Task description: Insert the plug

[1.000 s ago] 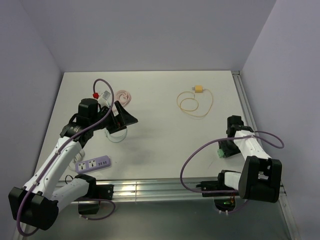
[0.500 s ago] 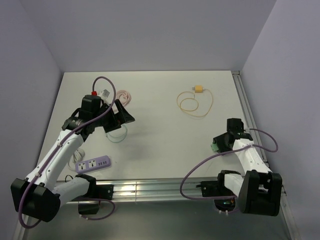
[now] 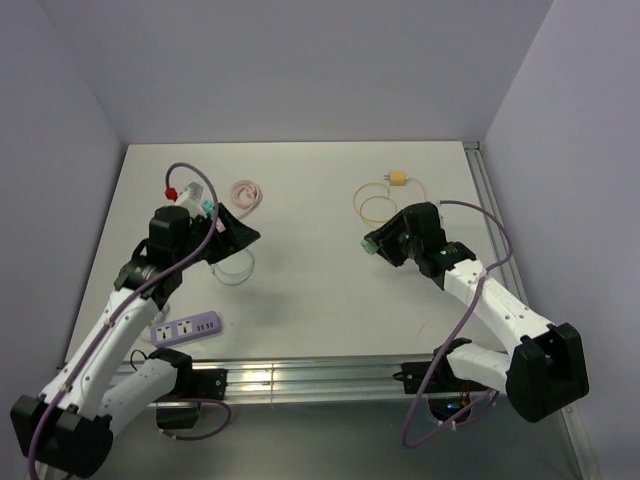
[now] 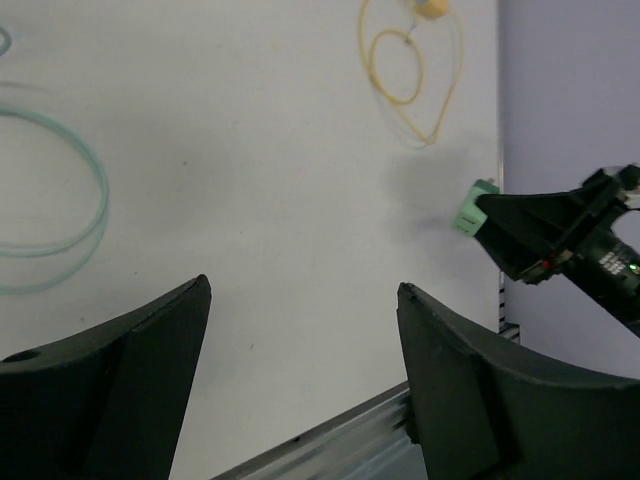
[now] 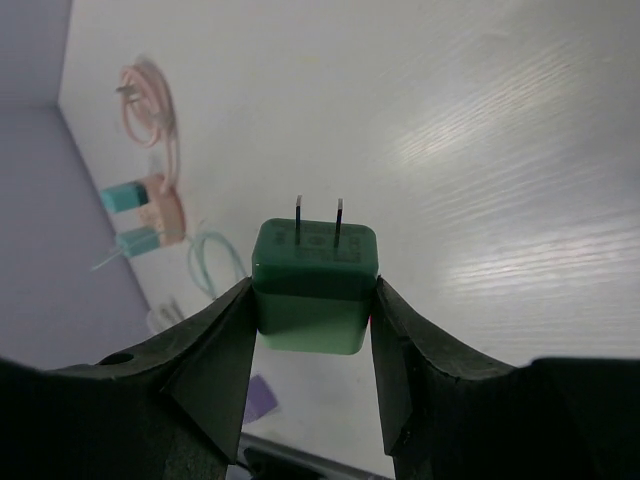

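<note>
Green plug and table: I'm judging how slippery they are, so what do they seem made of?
The green plug looks like moulded plastic, matte with a faint sheen and rounded edges; its two prongs look like dark metal. The table seems white laminate or painted board: fine streaks and a soft glare, semi-gloss.

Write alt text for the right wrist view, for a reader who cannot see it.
A square green plug, its two metal prongs pointing away, is clamped between the black fingers of the right gripper above a white table. A coiled pink cable and a teal cable loop lie farther off at left.
</note>
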`<action>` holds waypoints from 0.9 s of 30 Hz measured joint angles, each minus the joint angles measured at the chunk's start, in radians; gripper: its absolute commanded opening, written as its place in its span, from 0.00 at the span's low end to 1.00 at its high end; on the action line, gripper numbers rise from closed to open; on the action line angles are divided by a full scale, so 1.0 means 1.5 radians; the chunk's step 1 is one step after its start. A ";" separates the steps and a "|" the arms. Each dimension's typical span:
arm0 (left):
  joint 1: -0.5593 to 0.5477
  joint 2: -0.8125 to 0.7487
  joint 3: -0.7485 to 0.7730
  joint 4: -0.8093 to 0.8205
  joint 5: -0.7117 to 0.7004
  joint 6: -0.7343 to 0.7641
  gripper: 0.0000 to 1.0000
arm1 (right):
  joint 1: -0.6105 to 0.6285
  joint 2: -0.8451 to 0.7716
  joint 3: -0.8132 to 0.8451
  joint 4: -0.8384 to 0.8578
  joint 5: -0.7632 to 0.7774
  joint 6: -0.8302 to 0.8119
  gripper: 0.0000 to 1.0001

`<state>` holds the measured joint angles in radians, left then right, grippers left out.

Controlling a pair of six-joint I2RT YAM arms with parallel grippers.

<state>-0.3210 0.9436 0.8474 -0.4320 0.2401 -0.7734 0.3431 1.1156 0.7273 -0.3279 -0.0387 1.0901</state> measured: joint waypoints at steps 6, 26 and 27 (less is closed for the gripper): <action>-0.025 -0.153 -0.133 0.159 -0.016 -0.051 0.84 | 0.086 0.001 0.000 0.080 -0.022 0.075 0.00; -0.241 -0.025 -0.077 0.287 -0.186 -0.012 0.75 | 0.255 0.076 0.047 0.181 -0.021 0.358 0.00; -0.243 -0.027 -0.077 0.292 -0.187 -0.007 0.73 | 0.263 0.076 0.050 0.184 -0.018 0.368 0.00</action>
<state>-0.6857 0.9024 0.7322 0.0067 -0.0399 -0.7845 0.7372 1.2297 0.8017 -0.0525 -0.0658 1.6421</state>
